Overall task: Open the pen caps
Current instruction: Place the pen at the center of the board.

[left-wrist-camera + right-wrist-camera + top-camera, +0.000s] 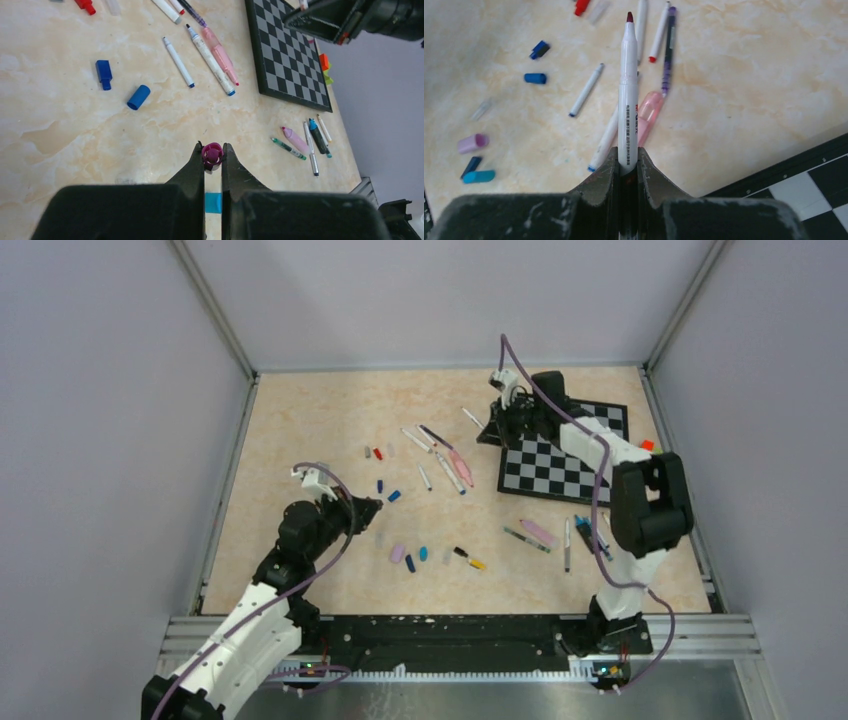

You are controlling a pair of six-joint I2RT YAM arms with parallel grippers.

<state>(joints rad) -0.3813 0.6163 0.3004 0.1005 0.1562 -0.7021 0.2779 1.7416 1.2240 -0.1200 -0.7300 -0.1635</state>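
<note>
A likely light, slippery cap (212, 155) is pinched by the left hand (213, 147); an uncapped pen (628, 75), by the right hand (627, 152).

Beige marbled table (300, 420). Black-and-white checkerboard (545, 472) lies flat at its far right. Orange block (324, 61) and green block (327, 78) sit side by side, just beside the board's right edge. Grey walls (100, 440) surround.

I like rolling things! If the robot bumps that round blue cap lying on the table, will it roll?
Probably: the round blue cap is a smooth cylinder lying on its side, so a sideways nudge should roll it. Small and hollow-looking, it's likely light too.
</note>
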